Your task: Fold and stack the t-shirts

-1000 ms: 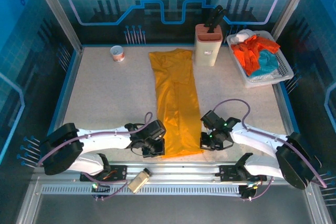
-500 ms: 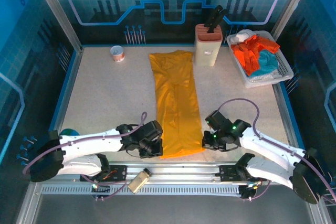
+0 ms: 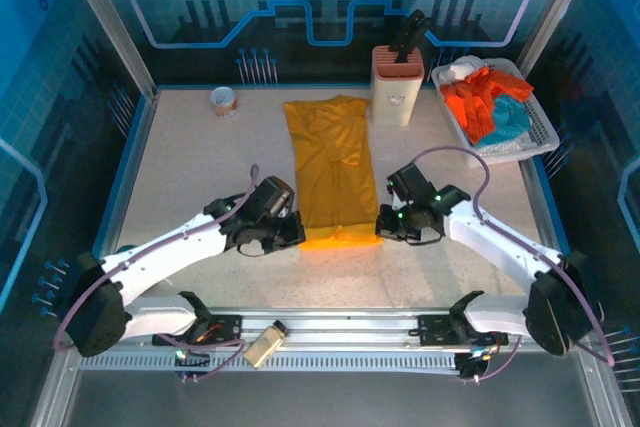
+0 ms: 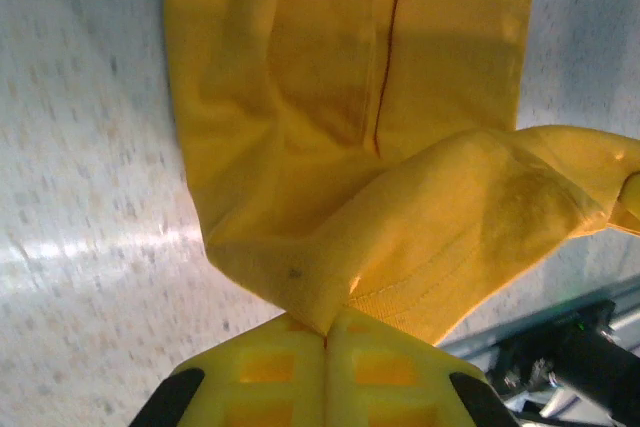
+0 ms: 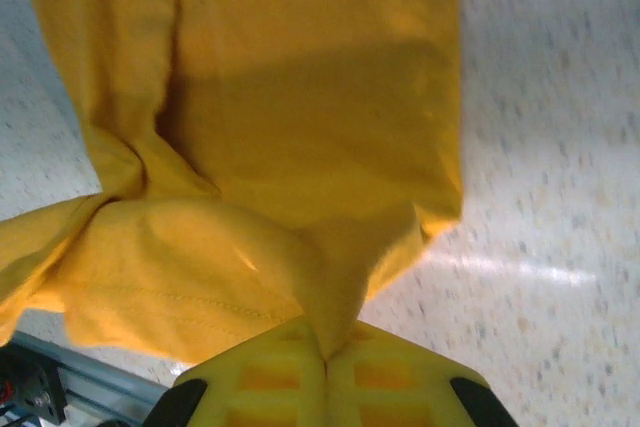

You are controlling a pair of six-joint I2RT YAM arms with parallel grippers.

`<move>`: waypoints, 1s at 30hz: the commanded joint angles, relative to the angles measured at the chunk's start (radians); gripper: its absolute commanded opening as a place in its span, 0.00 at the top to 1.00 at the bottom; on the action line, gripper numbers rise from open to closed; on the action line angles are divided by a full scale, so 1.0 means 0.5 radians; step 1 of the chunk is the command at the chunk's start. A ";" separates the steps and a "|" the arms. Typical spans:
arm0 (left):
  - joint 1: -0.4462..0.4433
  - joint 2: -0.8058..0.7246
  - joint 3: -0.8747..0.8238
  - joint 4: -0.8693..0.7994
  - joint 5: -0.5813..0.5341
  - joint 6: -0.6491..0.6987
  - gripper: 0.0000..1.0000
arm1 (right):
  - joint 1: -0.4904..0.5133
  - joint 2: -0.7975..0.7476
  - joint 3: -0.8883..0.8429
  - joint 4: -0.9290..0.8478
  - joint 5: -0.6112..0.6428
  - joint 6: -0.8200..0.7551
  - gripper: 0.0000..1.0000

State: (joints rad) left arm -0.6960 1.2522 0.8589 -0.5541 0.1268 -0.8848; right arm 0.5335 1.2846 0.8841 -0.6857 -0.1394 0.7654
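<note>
A golden-yellow t-shirt (image 3: 332,162) lies as a long narrow strip down the middle of the table, its near end lifted and doubled back over itself. My left gripper (image 3: 292,232) is shut on the near left corner of the t-shirt (image 4: 400,247). My right gripper (image 3: 384,226) is shut on the near right corner of the t-shirt (image 5: 270,177). The cloth between the two corners sags in a fold above the flat part. Orange-red t-shirts (image 3: 478,97) and a teal t-shirt (image 3: 510,117) sit bunched in a basket.
A white basket (image 3: 535,132) stands at the back right. A beige knife block (image 3: 397,84) is right beside the shirt's far end. A small cup (image 3: 222,101) sits at the back left. A metal rail (image 3: 330,332) runs along the near edge.
Both grippers have carried the shirt's near end up and away from the near edge toward the middle of the table. The visible strip is now shorter, folded over itself.
</note>
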 commanded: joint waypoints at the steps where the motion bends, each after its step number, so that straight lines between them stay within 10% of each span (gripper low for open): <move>1: 0.125 0.126 0.177 -0.081 -0.008 0.315 1.00 | -0.121 0.172 0.214 0.030 -0.059 -0.225 1.00; 30: 0.634 1.234 1.056 -0.027 0.274 0.781 0.99 | -0.490 1.223 1.019 0.301 -0.312 -0.308 0.97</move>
State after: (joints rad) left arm -0.3965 1.8275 1.3437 -0.5694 0.2237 -0.5312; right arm 0.3061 1.8446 1.3640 -0.5583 -0.2718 0.6159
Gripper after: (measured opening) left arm 0.052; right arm 0.064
